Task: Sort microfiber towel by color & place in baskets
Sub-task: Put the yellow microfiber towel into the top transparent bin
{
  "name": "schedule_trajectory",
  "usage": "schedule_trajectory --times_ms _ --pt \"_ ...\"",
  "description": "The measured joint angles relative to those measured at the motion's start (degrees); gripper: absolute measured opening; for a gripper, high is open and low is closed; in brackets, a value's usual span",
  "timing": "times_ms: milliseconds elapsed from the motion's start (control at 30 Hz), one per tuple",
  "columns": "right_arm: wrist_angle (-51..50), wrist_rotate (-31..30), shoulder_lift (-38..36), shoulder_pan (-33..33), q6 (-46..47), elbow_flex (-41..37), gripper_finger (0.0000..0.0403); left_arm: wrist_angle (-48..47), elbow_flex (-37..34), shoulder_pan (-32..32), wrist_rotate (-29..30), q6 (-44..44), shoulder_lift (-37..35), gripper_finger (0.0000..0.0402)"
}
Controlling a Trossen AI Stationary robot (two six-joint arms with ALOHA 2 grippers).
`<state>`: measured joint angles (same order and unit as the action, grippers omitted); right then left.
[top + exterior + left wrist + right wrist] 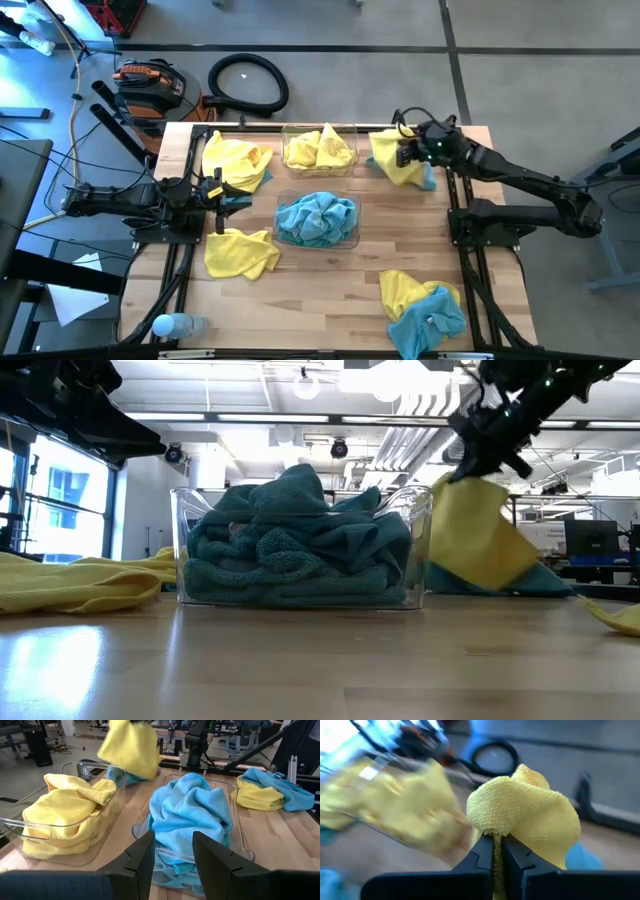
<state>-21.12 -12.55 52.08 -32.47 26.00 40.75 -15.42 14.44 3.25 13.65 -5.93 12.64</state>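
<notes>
Two clear baskets sit mid-table. The far basket (320,149) holds yellow towels (65,810); the near basket (318,222) holds blue towels (192,810). My right gripper (411,151) is at the far right of the table, just right of the far basket, shut on a yellow towel (393,162). My left gripper (172,865) waits open at the table's left, pointing at the near basket. Loose towels lie flat: yellow over blue (236,160), yellow (240,252), a yellow and blue heap (425,305), and blue (545,580) under the held one. My right gripper pinches a bunched fold of the yellow towel (496,836) between its two fingers (482,854), coming from above and slanting down. Cloth bulges over the fingertips (525,815). The rest hangs slack below (480,545); whether its lower edge (470,588) clears the blue towel, I cannot tell.
A plastic bottle (176,325) lies at the near left corner. The arm bases' frames (480,225) run along both table sides. Bare wood (320,295) lies near the front middle. A hose coil (248,82) and a tool (150,85) sit on the floor beyond.
</notes>
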Motion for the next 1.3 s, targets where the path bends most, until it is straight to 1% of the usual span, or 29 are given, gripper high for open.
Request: schedule_trajectory --times_ms 100,367,467,667,700,767,833,1033,1133,1233,1300 --pt "5.0 2.3 -0.1 1.4 -1.0 0.9 0.0008 0.0 0.0 0.0 0.0 0.0 0.0 0.0122" --pt "23.1 2.7 0.1 6.1 -5.0 1.6 0.0003 0.1 0.0 0.0 0.0 0.0 0.0 0.0122" --pt "29.3 3.9 0.4 7.4 -7.1 1.6 0.0002 0.2 0.0 0.0 0.0 0.0 0.0 0.0122" --pt "40.7 5.8 3.9 8.6 -9.6 1.7 0.0001 0.2 0.0 0.0 0.0 0.0 0.0 0.0122" --pt "41.2 6.5 5.1 8.6 -10.0 2.2 0.0001 0.2 0.0 0.0 0.0 0.1 0.0 0.0122" --pt "40.4 7.3 8.2 8.6 -10.2 5.1 0.0001 0.2 0.0 0.0 0.0 0.1 0.0 0.0122" --pt "37.2 7.5 12.1 8.5 -12.1 9.7 0.0001 0.3 0.0 0.0 0.0 0.1 0.0 0.0122" --pt "20.5 7.7 26.5 8.5 -19.3 28.6 0.0001 0.3 0.0 0.0 0.0 0.6 0.0 0.0122" --pt "12.3 6.6 33.3 8.3 -22.7 37.5 0.0001 0.2 0.0 0.0 0.0 0.6 0.0 0.0122" --pt "5.0 4.5 39.3 8.0 -26.2 44.6 0.0000 0.2 0.0 0.0 0.0 0.6 0.0 0.0122" --pt "2.1 4.0 42.6 7.8 -28.5 47.5 0.0000 0.2 0.0 0.0 0.0 0.7 0.0 0.0122"
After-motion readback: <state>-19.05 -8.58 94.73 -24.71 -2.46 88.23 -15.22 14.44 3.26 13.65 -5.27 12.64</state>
